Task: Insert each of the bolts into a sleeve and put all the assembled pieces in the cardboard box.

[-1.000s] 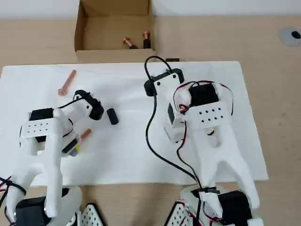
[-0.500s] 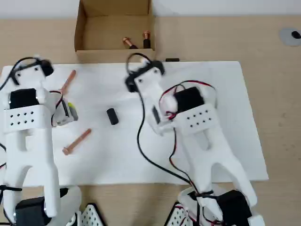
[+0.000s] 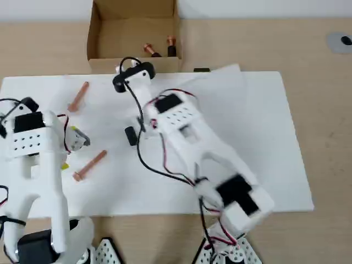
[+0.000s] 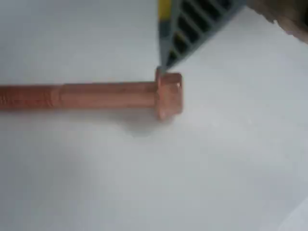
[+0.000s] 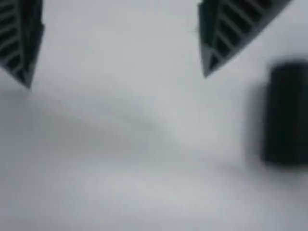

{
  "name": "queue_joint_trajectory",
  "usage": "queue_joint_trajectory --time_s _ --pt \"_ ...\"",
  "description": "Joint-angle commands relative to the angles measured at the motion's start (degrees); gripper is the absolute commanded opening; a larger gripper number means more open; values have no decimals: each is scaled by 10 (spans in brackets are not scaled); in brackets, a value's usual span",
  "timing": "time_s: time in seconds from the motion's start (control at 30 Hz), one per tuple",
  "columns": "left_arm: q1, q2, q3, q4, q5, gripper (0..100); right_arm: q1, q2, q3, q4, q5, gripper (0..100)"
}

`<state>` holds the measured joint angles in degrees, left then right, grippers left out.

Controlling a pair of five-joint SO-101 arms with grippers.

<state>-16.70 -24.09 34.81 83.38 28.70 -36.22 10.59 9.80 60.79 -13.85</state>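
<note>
A black sleeve [image 3: 130,136] lies mid-sheet, and in the right wrist view the sleeve [image 5: 286,113] sits just outside one fingertip. My right gripper [image 5: 118,79] is open over bare white sheet, and its arm [image 3: 176,118] stretches across the sheet to the sleeve. Two copper bolts lie at the left, one [image 3: 91,165] nearer the front and one [image 3: 78,96] farther back. My left gripper [image 3: 77,137] hangs between them. One of its fingertips [image 4: 178,43] shows right at the head of a bolt [image 4: 96,95]; nothing is held. The cardboard box [image 3: 96,38] holds two assembled pieces [image 3: 159,49].
The white sheet [image 3: 264,137] covers the wooden table, and its far right corner [image 3: 234,69] is lifted. The right arm's black cable [image 3: 148,165] loops over the sheet. A small dark item [image 3: 201,70] lies behind the sheet by the box.
My right arm has swung left across the sheet to the sleeve. The left arm drew off the front bolt to the left and now hangs between the bolts. The sheet's far corner lifted.
</note>
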Motion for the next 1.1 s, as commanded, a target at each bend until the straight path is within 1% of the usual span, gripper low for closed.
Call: queue_joint_trajectory --time_s 0.0,0.13,0.17,0.23,0.3,0.43,0.6,0.7,0.83,0.97,1.07 --pt "-10 -16 21 -31 42 271 -18 60 -118 23 -30 267" --pt "-7 -16 40 -41 88 272 -27 122 -219 74 -30 267" --pt "-7 -16 41 -40 109 272 -29 134 -244 90 -31 267" --pt "-6 -16 37 -11 160 272 -36 153 -293 129 -31 267" --pt "-5 -16 36 6 207 274 -42 163 -343 173 -47 267" --pt "29 -14 36 6 200 274 -58 168 -442 244 -85 267" --pt "36 -15 33 -27 256 272 -95 168 -524 327 -138 267" --pt "33 -12 35 -40 289 272 -109 169 -529 354 -182 267" --pt "25 -12 35 -47 305 272 -105 170 -488 355 -237 267" --pt "2 -12 41 -70 308 272 -102 170 -413 349 -249 267" --pt "-13 -12 66 -104 309 272 -102 170 -365 317 -250 267"
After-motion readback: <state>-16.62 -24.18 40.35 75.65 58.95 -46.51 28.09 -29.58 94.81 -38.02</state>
